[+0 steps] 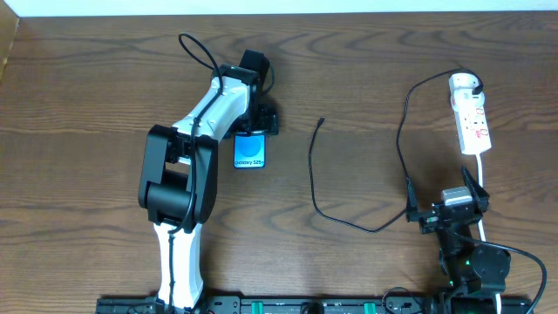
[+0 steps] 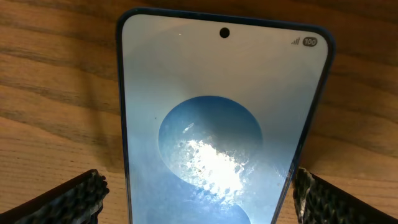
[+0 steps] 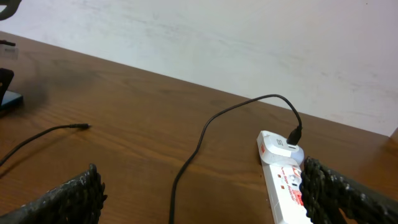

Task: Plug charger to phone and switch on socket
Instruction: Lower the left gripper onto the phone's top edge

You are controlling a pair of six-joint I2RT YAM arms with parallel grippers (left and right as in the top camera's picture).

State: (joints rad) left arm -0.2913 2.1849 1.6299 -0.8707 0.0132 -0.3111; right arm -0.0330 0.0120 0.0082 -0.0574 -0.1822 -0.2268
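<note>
Partly unseen phone point(image 2: 217, 124)
It runs off the left wrist view's bottom edge; overhead, the left end effector point(image 1: 255, 128) hides its upper end.

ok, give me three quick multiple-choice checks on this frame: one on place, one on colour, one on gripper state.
1. The charger's connector tip lies:
A) on the table, between phone and socket
B) plugged into the phone
C) under the socket

2. The charger cable is:
A) white
B) red
C) black

3. The left gripper is:
A) shut on the charger
B) open, fingers either side of the phone
C) out of view

Answers:
1 A: overhead, the tip rests loose on bare wood, apart from the phone.
2 C: it is a thin black line in the overhead and right wrist views.
3 B: the left wrist view shows the fingers spread at the phone's sides.
</note>
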